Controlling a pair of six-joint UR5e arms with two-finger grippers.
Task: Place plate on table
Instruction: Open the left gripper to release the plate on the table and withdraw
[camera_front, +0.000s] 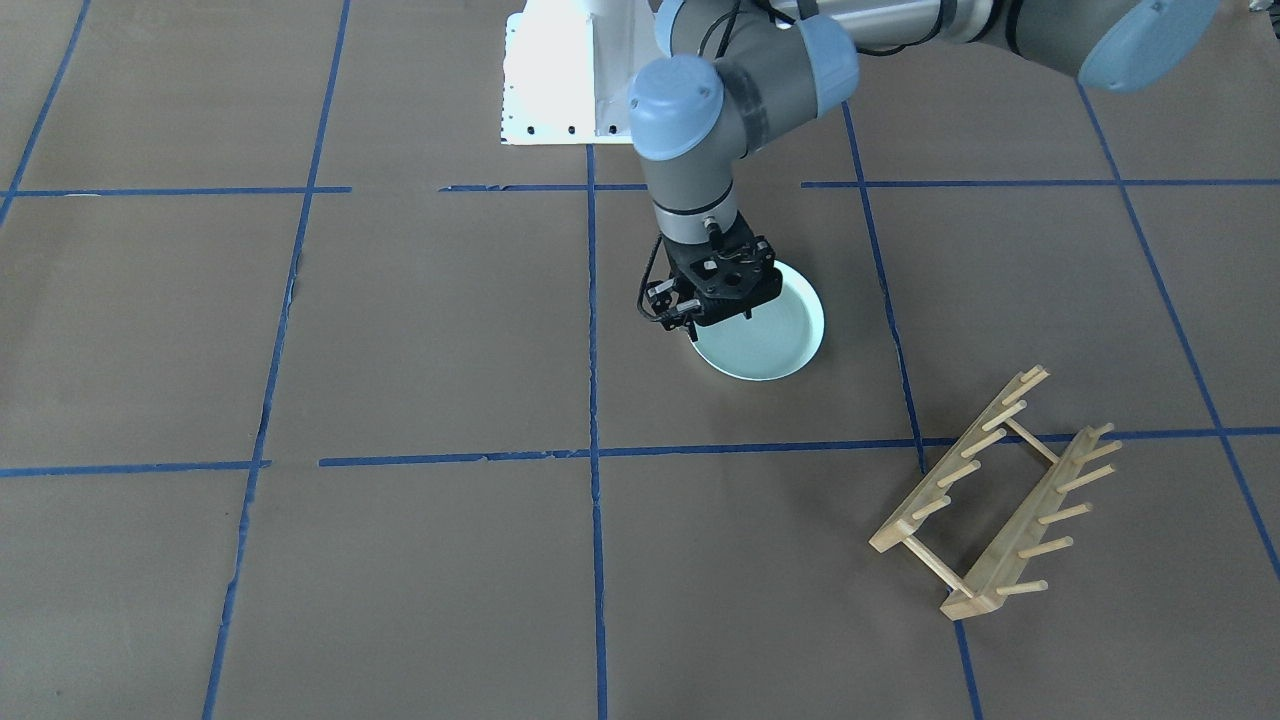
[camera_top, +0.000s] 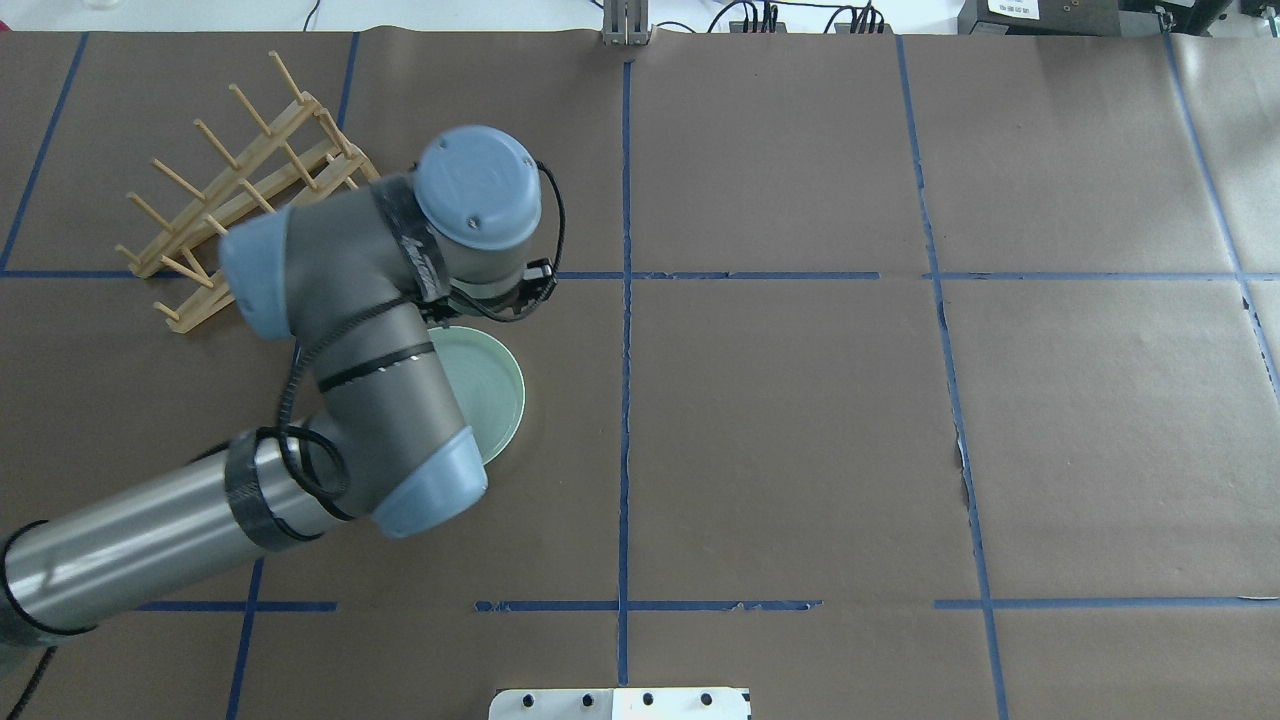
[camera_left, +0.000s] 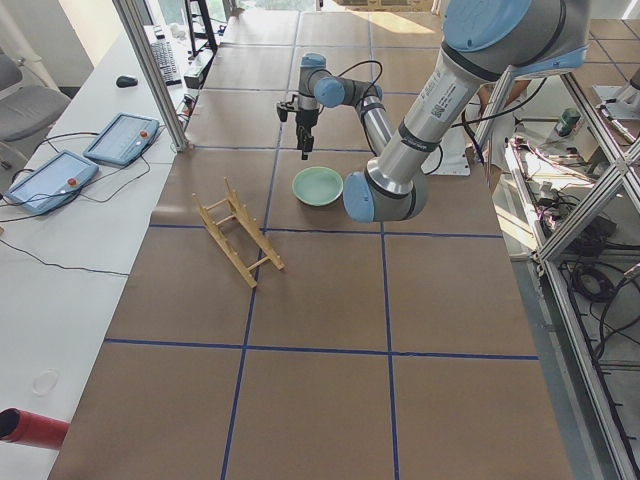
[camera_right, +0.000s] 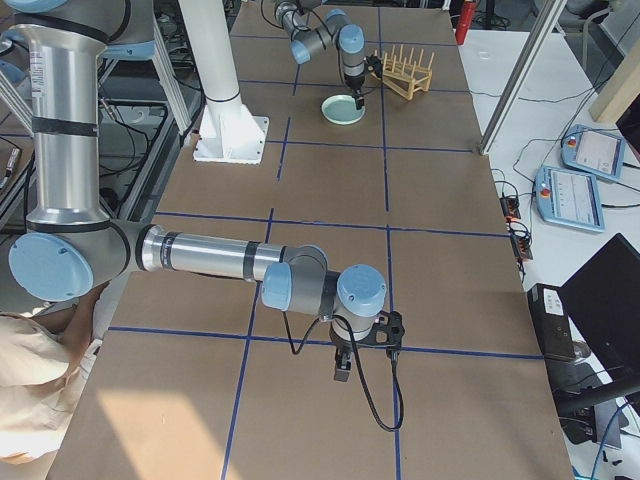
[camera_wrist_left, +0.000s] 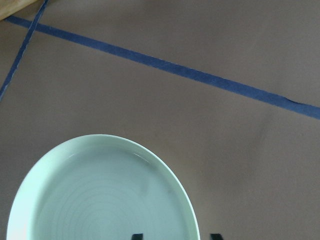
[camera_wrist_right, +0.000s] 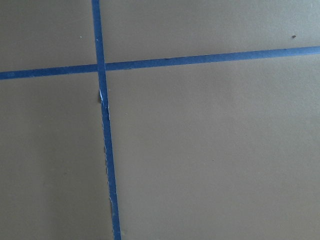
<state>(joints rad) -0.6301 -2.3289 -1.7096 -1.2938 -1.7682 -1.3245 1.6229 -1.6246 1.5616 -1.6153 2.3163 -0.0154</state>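
Observation:
The pale mint-green plate (camera_front: 775, 340) lies flat on the brown paper table (camera_front: 400, 330), near the middle and a little toward the robot's left. It also shows in the overhead view (camera_top: 490, 385) and fills the lower left of the left wrist view (camera_wrist_left: 100, 200). My left gripper (camera_front: 712, 318) points down over the plate's rim. Its two fingertips (camera_wrist_left: 136, 236) stand apart on either side of the rim, open. My right gripper (camera_right: 343, 372) hangs low over bare table far from the plate. It is open.
A wooden peg rack (camera_front: 1000, 490) stands on the table beyond the plate on the robot's left (camera_top: 240, 190). The white robot base plate (camera_front: 555, 80) sits at the near edge. Blue tape lines (camera_wrist_right: 105, 125) cross under the right wrist.

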